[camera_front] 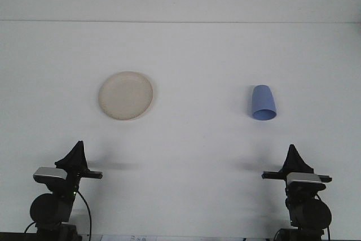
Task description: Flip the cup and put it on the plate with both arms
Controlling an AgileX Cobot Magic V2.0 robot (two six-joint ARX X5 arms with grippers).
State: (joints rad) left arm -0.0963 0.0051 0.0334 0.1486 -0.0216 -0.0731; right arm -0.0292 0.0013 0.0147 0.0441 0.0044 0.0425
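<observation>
A blue cup (263,103) lies on its side on the white table at the right. Its narrow base points to the back and its wide rim faces the front. A round cream plate (125,95) lies flat at the left, with nothing on it. My left gripper (77,146) hovers near the front left edge, well short of the plate. Its black fingers meet in a point, shut on nothing. My right gripper (292,149) sits at the front right, below the cup and apart from it, shut and holding nothing.
The white table (192,139) runs back to a white wall. Between the plate and the cup lies bare surface. Both arm bases and their wrist cameras sit at the bottom edge.
</observation>
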